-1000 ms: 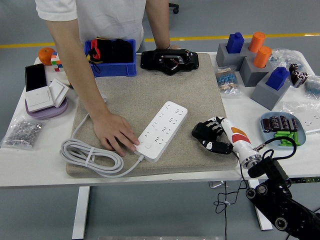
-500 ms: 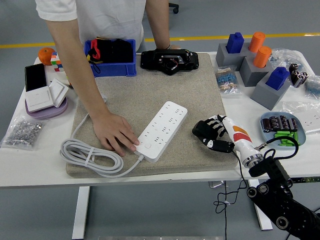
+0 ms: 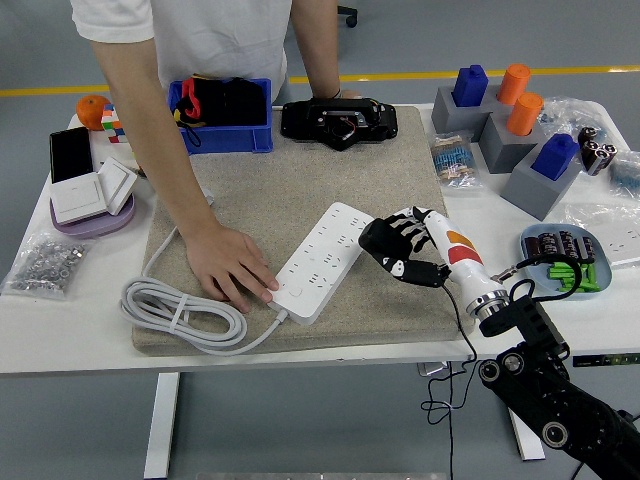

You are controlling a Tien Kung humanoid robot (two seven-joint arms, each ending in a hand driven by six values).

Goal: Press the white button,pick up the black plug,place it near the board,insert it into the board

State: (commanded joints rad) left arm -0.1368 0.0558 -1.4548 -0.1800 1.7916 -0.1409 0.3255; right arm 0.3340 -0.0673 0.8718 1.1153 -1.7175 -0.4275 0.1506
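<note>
Fingers [image 3: 400, 262] gripping black plug [image 3: 378, 237], by board [image 3: 318, 261]

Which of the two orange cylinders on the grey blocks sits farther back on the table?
The upper-left orange cylinder; the other stands nearer and to its right.

White power strip [image 3: 322, 262] lies diagonally on a grey mat [image 3: 300, 200] mid-counter [image 3: 60, 340], its coiled cable [image 3: 180, 310] toward the near left corner. A person's hand [image 3: 232, 265] rests flat beside its near end. Right robot hand [image 3: 392, 250], fingers curled around a black plug [image 3: 377, 238], sits just beside the strip's right edge.
</note>
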